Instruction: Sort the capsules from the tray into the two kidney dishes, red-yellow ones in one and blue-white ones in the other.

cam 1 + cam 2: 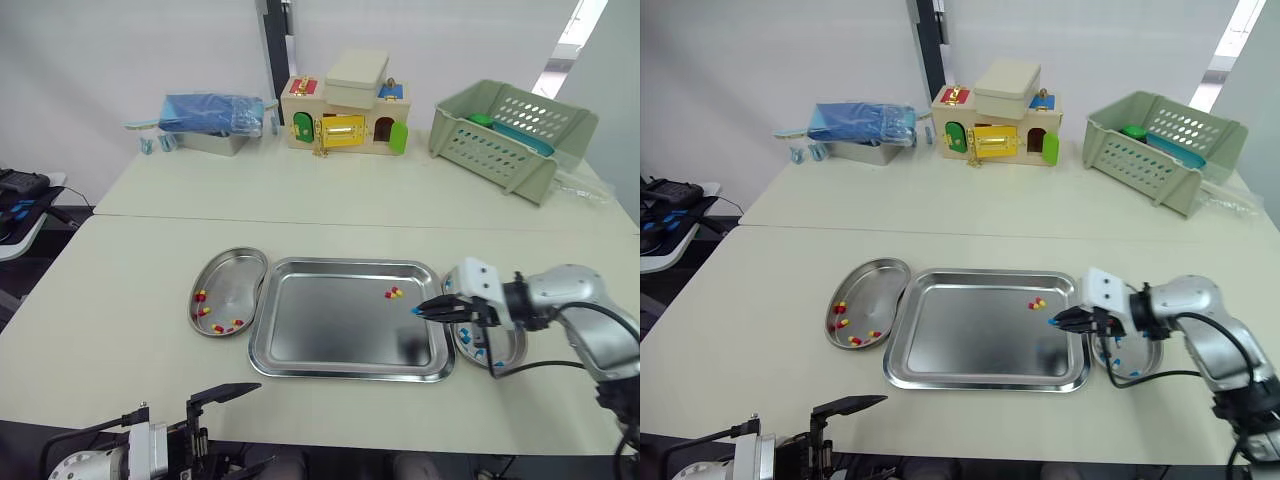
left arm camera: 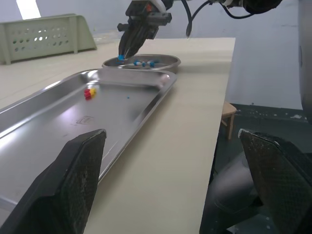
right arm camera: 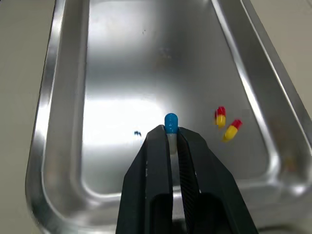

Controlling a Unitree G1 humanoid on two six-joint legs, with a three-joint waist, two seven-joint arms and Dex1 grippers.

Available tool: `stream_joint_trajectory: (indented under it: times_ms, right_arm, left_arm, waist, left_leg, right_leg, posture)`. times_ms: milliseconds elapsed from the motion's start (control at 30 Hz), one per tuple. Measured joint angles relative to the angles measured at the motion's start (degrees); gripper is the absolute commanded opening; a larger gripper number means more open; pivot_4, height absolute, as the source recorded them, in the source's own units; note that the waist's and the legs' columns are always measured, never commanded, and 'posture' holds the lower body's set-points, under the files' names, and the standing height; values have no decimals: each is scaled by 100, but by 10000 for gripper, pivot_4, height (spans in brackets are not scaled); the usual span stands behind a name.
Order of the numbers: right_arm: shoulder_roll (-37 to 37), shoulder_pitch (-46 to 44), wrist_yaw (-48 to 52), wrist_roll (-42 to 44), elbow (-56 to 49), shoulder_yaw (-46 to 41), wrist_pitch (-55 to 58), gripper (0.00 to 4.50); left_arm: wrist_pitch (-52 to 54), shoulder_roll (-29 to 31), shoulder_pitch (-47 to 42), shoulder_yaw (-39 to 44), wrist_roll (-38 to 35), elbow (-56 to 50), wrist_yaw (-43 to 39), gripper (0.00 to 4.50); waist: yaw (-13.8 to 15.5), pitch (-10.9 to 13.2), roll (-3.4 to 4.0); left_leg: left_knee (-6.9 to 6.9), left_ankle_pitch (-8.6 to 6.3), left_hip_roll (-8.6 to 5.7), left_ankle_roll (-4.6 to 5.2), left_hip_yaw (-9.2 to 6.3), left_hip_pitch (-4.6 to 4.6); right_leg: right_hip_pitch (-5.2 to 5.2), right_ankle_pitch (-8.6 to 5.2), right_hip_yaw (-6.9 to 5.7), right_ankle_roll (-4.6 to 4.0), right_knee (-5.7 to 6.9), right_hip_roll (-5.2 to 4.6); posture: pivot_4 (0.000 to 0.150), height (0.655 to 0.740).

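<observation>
Here, the right claw holds a blue-white capsule at the tray's edge.
The right claw (image 3: pixel 170 135) is pinched almost shut on the capsule (image 3: pixel 170 123), whose blue end pokes past its tips, raised above the tray (image 1: pixel 320 330), probably to clear the rim. Just behind the claw sits the right dish (image 1: pixel 1137 362) of blue-white ones, likely its target. Two red-yellow capsules (image 1: pixel 393 293) lie just ahead of its tips. The left dish (image 1: pixel 235 275) is well beyond them. The left claw (image 1: pixel 235 428) gapes wide, holding nothing, near the table (image 1: pixel 120 330) edge.
</observation>
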Motion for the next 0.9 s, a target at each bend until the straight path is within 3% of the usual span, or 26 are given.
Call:
stream_joint_trajectory:
  times_ms: [267, 900]
  right_arm:
    - [-789, 1240, -66, 149, -82, -1266, 89, 72]
    - [-1098, 1595, -171, 233, -137, -1272, 169, 72]
  left_arm:
    - [-34, -114, -185, -290, -277, 206, -471, 45000]
    - [67, -366, -224, -450, -308, 187, -395, 45000]
  waist:
    - [-31, -1, 1]
    - [-20, 0, 1]
  left_leg:
    - [1, 0, 1, 0, 9, 9]
    - [1, 0, 0, 0, 9, 8]
  right_leg:
    - [4, 0, 7, 0, 3, 1]
    - [6, 0, 7, 1, 1, 1]
  posture:
    - [1500, 7400]
    - [1500, 7400]
